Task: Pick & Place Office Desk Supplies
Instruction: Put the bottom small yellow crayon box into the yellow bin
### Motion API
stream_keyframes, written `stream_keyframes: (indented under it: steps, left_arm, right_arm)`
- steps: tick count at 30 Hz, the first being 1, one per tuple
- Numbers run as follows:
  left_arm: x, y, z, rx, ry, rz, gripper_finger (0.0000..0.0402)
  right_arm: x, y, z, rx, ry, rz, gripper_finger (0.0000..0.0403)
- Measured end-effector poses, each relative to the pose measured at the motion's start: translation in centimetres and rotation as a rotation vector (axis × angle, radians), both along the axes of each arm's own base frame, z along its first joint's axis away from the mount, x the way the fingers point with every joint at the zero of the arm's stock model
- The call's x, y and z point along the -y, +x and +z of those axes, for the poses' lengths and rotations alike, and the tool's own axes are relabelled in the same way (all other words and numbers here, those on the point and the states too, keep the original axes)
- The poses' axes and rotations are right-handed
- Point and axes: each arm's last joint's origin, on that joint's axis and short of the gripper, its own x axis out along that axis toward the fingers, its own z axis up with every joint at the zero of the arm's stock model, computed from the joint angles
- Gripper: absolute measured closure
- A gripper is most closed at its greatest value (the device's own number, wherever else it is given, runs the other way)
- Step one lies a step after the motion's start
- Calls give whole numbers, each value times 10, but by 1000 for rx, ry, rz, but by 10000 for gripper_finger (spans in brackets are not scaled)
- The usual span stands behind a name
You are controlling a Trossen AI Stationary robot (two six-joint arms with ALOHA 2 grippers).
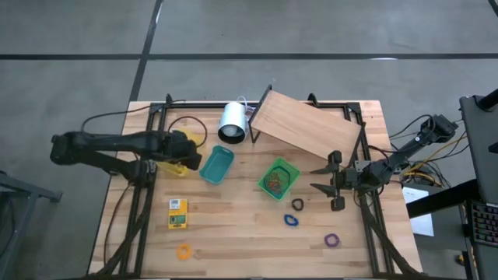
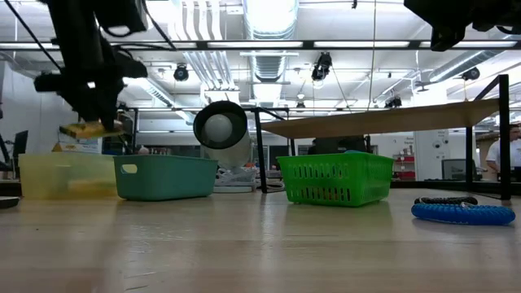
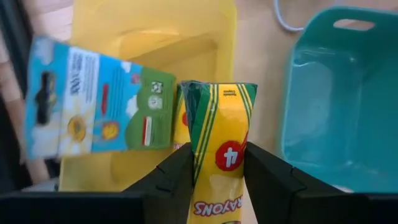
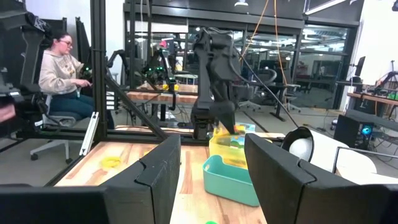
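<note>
My left gripper [image 1: 185,152] [image 2: 91,122] hangs over a yellow bin [image 1: 176,166] [image 3: 205,25] at the table's left, shut on a small yellow-and-green crayon box [image 3: 219,130]. A blue-and-green packet [image 3: 93,102] lies inside that bin. A second yellow box [image 1: 178,214] lies flat on the table nearer the front. Rubber-band loops lie on the tabletop: orange [image 1: 184,251], blue [image 1: 291,221] [image 2: 464,213], dark [image 1: 297,204], purple [image 1: 332,240]. My right gripper [image 1: 317,179] [image 4: 211,168] waits open at the right, pointing level toward the table's left. My left gripper pinches the crayon box by its two long sides [image 3: 200,155] between the two fingers. The fingers come from above, pointing steeply down, and lie along the box. Its green-striped end [image 3: 217,93] sticks out past the fingertips. The box hangs clear above the yellow bin.
A teal bin [image 1: 216,165] [image 3: 336,106] stands right of the yellow one, and a green basket [image 1: 278,177] [image 2: 335,177] holding small items sits mid-table. A white cylinder [image 1: 232,123] and a slanted wooden board [image 1: 307,124] stand at the back. A person [image 4: 59,74] sits beyond the table.
</note>
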Motion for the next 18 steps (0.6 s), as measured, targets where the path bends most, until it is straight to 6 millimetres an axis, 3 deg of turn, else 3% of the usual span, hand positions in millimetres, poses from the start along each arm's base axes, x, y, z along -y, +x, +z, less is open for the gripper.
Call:
stream_keyframes:
  steps: [8,18]
  left_arm:
    - [-14,-7,-17,-46,1,33,268]
    - [-12,-11,-39,-48,-67,27,268]
  right_arm:
    - [0,0,0,0,0,0,225]
    - [0,0,0,0,0,0,225]
